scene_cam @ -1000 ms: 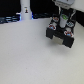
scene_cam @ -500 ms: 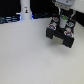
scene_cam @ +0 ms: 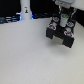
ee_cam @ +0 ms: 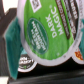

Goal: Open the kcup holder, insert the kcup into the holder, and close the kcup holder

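Note:
The kcup holder [scene_cam: 61,35] is the black boxy unit at the exterior view's upper right. My gripper [scene_cam: 62,22] hangs straight down just above its top. In the wrist view the kcup [ee_cam: 47,30] fills most of the picture, its round green top reading "Dark Magic", very close to the camera and tilted. It appears to be held in my gripper, whose teal fingers show at the left and right edges there. Beneath it lies the holder's dark inside [ee_cam: 10,67] with another round-topped pod [ee_cam: 27,62].
A white bottle-like post [scene_cam: 26,9] stands at the back toward the exterior view's left, with dark items along the back edge [scene_cam: 10,20]. The pale table [scene_cam: 30,55] spreads in front of the holder.

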